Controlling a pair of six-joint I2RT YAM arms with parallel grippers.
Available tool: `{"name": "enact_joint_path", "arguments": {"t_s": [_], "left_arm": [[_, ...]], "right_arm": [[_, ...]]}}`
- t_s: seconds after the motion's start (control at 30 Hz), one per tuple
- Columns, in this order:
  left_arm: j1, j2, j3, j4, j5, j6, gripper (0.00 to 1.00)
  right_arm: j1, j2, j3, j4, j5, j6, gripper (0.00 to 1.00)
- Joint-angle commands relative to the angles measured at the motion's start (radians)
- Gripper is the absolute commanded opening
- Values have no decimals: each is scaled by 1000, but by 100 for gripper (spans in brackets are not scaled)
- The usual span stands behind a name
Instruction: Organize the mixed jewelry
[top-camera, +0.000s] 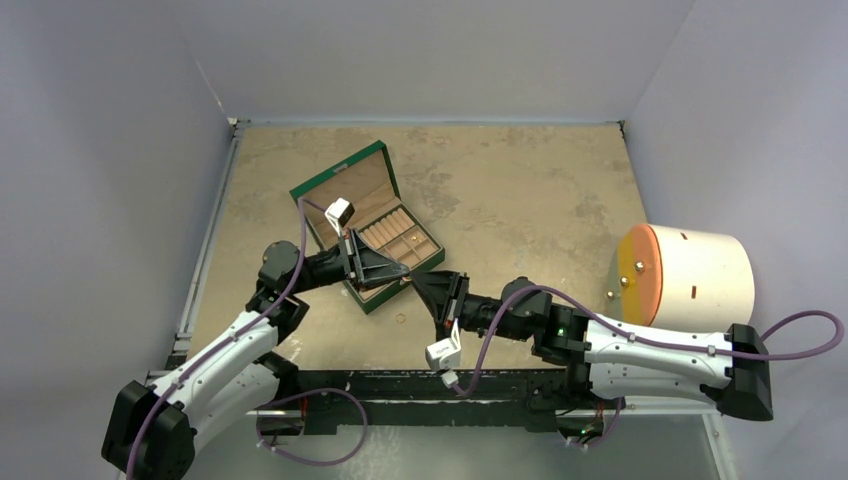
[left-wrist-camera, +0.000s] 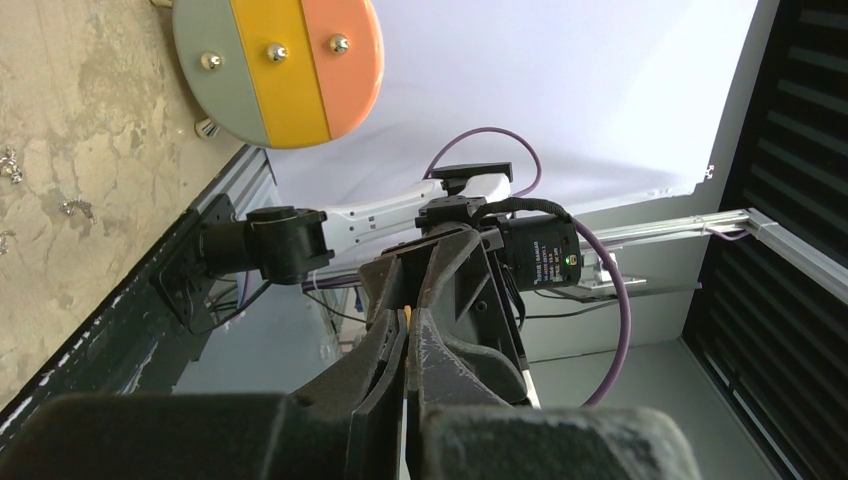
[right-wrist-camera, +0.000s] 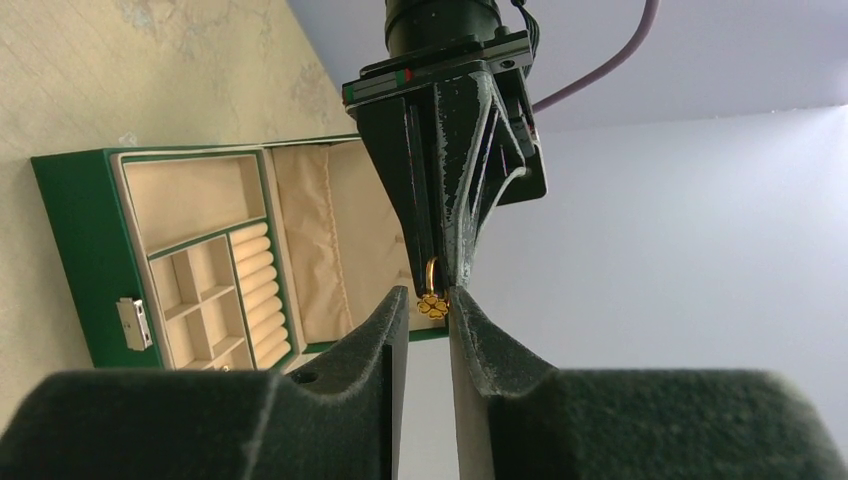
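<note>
My left gripper (top-camera: 402, 274) is shut on a small gold ring with a clover charm (right-wrist-camera: 432, 300), held in the air just off the front corner of the open green box (top-camera: 365, 225). In the left wrist view only a gold sliver (left-wrist-camera: 409, 312) shows between its closed fingertips. My right gripper (right-wrist-camera: 428, 305) faces it tip to tip, open, with its fingertips on either side of the charm. A tiny gold piece (top-camera: 401, 319) lies on the table below the grippers. Several small silver pieces (left-wrist-camera: 75, 208) lie on the table in the left wrist view.
The green box holds a tan compartment tray (right-wrist-camera: 210, 290) with ring rolls, and its lid lies open with tan lining (right-wrist-camera: 310, 230). A white cylinder with a grey, yellow and orange striped face (top-camera: 690, 275) stands at the right of the table. Grey walls surround the table.
</note>
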Motion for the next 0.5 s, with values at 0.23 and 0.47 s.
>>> {"name": "enact_joint_path", "arguments": {"t_s": [0.23,0.47], "left_arm": [[1,-25,-12,61,4,-21,0],[1,-32,-25,61,5,-21,0]], "right_arm": [[9,-3,33,113,29,-18,18],[9,-7,50,96,29,-2,3]]}}
